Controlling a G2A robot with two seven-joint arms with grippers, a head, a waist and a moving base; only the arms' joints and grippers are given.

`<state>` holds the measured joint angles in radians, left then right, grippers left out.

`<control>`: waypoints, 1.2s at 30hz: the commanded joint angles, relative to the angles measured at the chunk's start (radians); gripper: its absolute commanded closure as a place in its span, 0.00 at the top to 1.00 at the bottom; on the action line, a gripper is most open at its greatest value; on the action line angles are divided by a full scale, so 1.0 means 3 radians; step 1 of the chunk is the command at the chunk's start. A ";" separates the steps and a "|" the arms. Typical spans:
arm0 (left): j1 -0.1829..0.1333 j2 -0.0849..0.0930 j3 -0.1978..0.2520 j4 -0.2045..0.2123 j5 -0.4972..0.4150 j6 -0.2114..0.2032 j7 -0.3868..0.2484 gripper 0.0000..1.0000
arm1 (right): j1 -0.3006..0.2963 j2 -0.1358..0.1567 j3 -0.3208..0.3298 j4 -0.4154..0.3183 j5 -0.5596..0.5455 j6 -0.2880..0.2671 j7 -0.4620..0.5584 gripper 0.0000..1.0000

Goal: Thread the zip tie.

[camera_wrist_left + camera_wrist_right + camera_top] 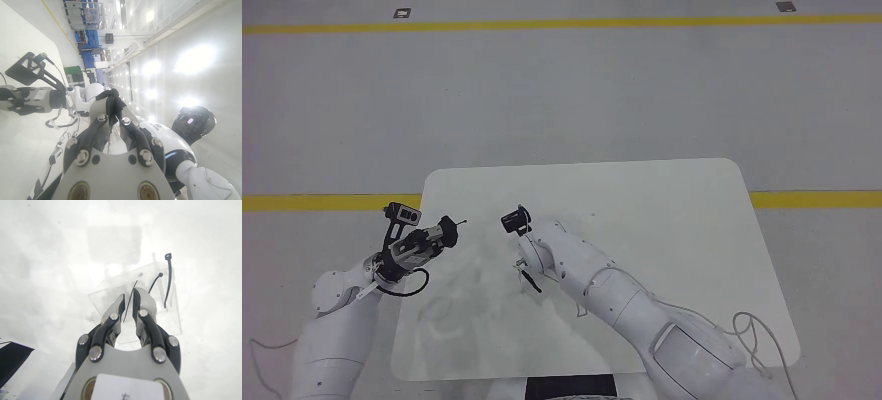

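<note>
**Right gripper (129, 292) straddles a zip tie (128, 308) at the clear stand (167, 322)**

Its jaws are narrowly parted, one on either side of the tie. Two more ties (168, 279) rest on the stand just beside it. The left gripper (112, 96), fingers pressed together, is well apart from the stand.

A long black zip tie (169, 283) and a short tie (155, 281), both unthreaded, rest at a clear tray (170, 330) on the table's left half. A third strap (130, 301) runs between the right gripper's (129, 293) parted fingers.
</note>
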<state>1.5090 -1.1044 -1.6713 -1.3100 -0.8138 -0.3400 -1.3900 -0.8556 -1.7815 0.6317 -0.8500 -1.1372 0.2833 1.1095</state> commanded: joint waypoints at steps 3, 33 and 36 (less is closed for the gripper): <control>0.0000 0.0000 0.0000 0.0000 0.0000 0.0000 0.0000 0.00 | 0.0012 -0.0018 -0.0001 0.0047 -0.0008 -0.0006 -0.0008 0.07; 0.0000 0.0000 0.0000 0.0000 0.0000 0.0000 0.0000 0.00 | -0.0026 0.0006 0.0293 -0.0124 -0.0002 -0.0094 0.0024 0.00; 0.0000 0.0000 0.0000 0.0000 0.0000 0.0000 0.0000 0.00 | -0.0076 0.0057 0.0397 -0.0271 -0.0024 -0.0136 0.0063 0.00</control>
<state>1.5090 -1.1044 -1.6713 -1.3100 -0.8138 -0.3400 -1.3900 -0.8732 -1.7700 0.7407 -0.9150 -1.1372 0.2450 1.1245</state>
